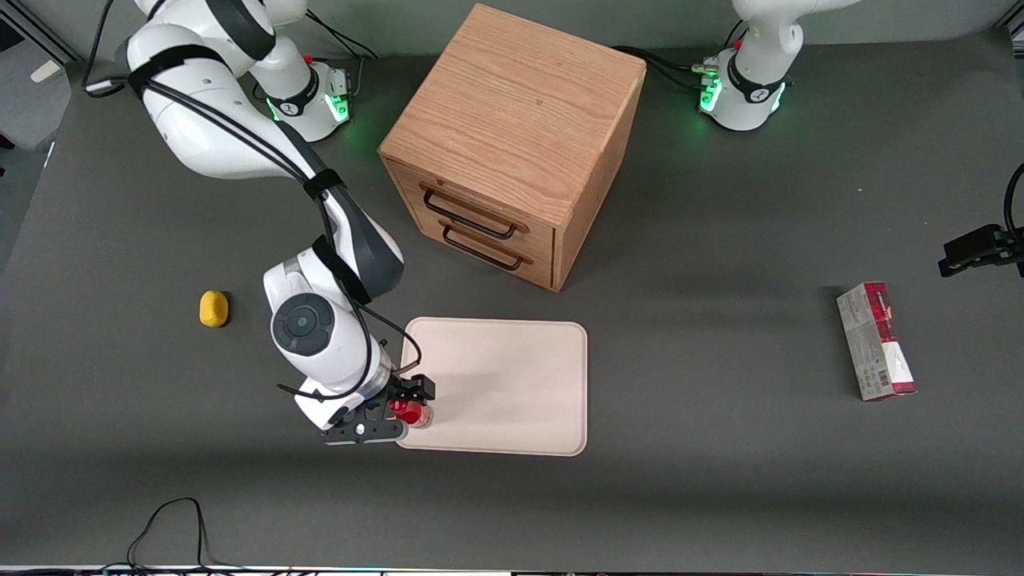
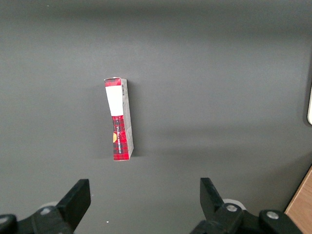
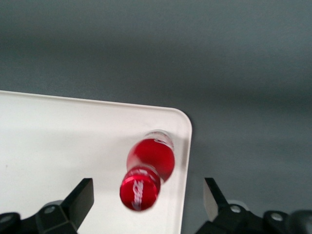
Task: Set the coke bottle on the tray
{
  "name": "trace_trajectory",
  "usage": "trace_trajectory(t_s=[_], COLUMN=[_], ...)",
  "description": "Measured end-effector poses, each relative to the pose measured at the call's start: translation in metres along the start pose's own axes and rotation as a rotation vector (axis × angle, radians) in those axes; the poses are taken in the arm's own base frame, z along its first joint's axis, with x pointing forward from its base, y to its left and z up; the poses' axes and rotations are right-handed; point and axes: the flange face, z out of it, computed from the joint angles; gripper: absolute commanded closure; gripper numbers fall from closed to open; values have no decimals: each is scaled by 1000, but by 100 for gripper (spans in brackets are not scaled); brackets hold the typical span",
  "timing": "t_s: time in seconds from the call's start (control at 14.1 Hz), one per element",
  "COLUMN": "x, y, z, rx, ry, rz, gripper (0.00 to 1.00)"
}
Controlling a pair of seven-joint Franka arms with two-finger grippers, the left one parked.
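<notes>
The coke bottle (image 1: 413, 413) is small and red with a red cap. It stands about upright on the cream tray (image 1: 512, 384), just inside the tray's corner nearest the front camera at the working arm's end. My right gripper (image 1: 405, 408) hovers directly over it, open. In the right wrist view the coke bottle (image 3: 148, 170) shows cap-up between the two black fingers (image 3: 83, 195) of the gripper (image 3: 147, 192), with a gap on each side and neither finger touching it. The tray's rim (image 3: 185, 146) runs close beside the bottle.
A wooden two-drawer cabinet (image 1: 512, 144) stands farther from the front camera than the tray, drawers shut. A yellow lump (image 1: 214, 309) lies toward the working arm's end of the table. A red-and-grey carton (image 1: 876, 340) (image 2: 120, 119) lies toward the parked arm's end.
</notes>
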Motion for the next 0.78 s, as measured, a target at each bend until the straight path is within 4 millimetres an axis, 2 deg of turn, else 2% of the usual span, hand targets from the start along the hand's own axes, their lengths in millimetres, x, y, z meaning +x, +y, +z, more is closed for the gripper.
trace_trajectory(t_s=[0.14,0.28,0.42,0.49,0.64,0.78], x=[-4,-11,-20,-28,-51,-84], y=[13,39,85,116,178,225], z=[-28,-69,-119,-145,-191,-228], rx=[-31,-48,-33,-31,-31,-29], ry=[14,-10,-46,-59,-84,-104], rz=[2,-5,-45,-59,-54,-45], gripper=[0,0,0,0,0,0])
